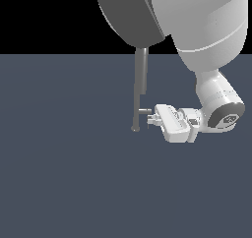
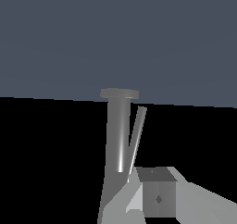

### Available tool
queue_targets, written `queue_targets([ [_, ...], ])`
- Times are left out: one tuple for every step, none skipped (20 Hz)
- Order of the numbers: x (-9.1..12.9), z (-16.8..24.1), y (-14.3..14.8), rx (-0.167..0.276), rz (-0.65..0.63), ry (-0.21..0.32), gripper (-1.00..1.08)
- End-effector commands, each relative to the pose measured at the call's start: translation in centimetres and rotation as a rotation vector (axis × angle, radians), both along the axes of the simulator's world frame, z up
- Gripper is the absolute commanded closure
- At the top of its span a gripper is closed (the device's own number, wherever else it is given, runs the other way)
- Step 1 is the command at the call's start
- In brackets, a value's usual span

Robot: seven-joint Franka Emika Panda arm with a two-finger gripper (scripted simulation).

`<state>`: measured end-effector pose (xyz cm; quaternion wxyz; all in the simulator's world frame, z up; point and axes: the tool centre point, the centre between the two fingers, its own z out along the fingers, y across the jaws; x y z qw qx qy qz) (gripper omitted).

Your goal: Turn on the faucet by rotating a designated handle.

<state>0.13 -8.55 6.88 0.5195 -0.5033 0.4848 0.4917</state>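
The faucet [image 1: 140, 84] is a slim grey tube standing on a small round foot [image 1: 135, 129]; its arched top is hidden behind the robot arm. The handle [image 1: 145, 110] shows as a short stub sticking out low on the tube toward the exterior view's right. My gripper [image 1: 151, 119] lies sideways with its tips right at that stub's end. In the wrist view, the handle's thin rod [image 2: 137, 130] runs beside the faucet tube [image 2: 118, 135] and ends just behind my fingers [image 2: 157, 195]. The fingers look pressed together, with nothing between them.
The faucet stands on a plain dark blue-grey floor [image 1: 64, 173]. The white arm's wrist [image 1: 221, 109] and big upper links [image 1: 206, 20] fill the exterior view's upper right, above and beside the faucet.
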Motion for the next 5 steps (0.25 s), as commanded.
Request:
queue_targets([
  [-0.07, -3.18, 0.03, -0.020, -0.018, 0.037, 1.08],
  [0.08, -3.46, 0.02, -0.021, -0.018, 0.039, 1.08],
  [0.23, -3.73, 0.01, -0.021, -0.018, 0.042, 1.08],
  [0.37, -4.00, 0.01, -0.022, -0.019, 0.044, 1.08],
  [0.37, -4.00, 0.01, -0.022, -0.019, 0.044, 1.08],
])
